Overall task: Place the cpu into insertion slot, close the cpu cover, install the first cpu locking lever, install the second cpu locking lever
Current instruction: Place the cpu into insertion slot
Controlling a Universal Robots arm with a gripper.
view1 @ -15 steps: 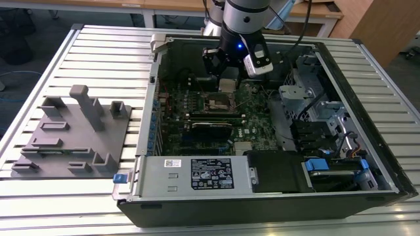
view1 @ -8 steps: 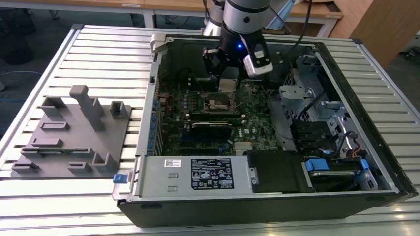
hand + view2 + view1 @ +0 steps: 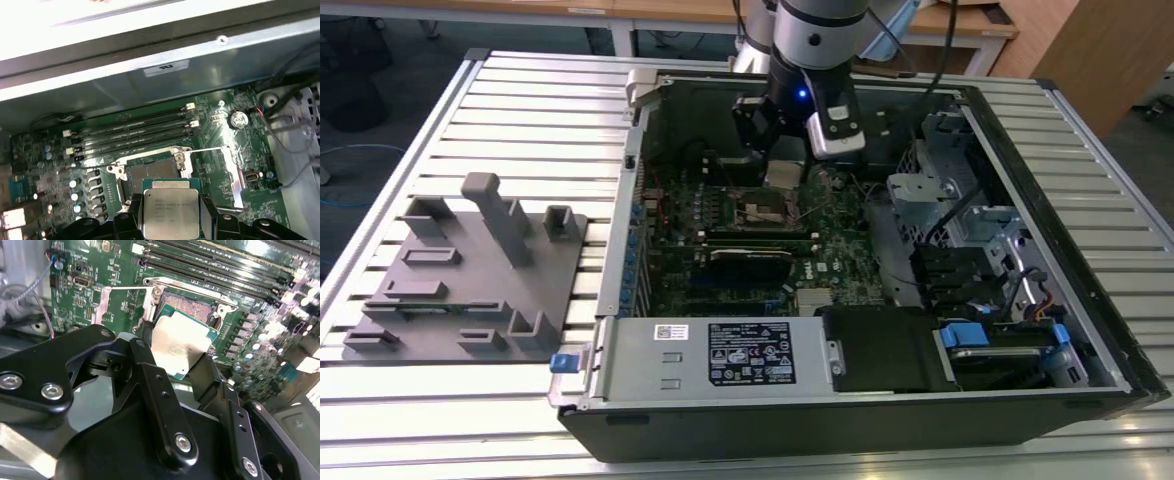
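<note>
Holding cpu [image 3: 180, 347], gripper [image 3: 176, 352] hangs near insertion slot [image 3: 192, 305]

The arm [image 3: 821, 30] was a smooth silver-grey tube ending in a black wrist. A small blue light [image 3: 799, 95] glowed there, and a pale grey camera housing [image 3: 835, 135] was fixed to it. A dark cable [image 3: 942, 50] hung beside it. In the second wrist view the pincer [image 3: 175, 352] was matte black, built of flat jointed links pinned by round silver socket-head screws [image 3: 182, 442].
</note>
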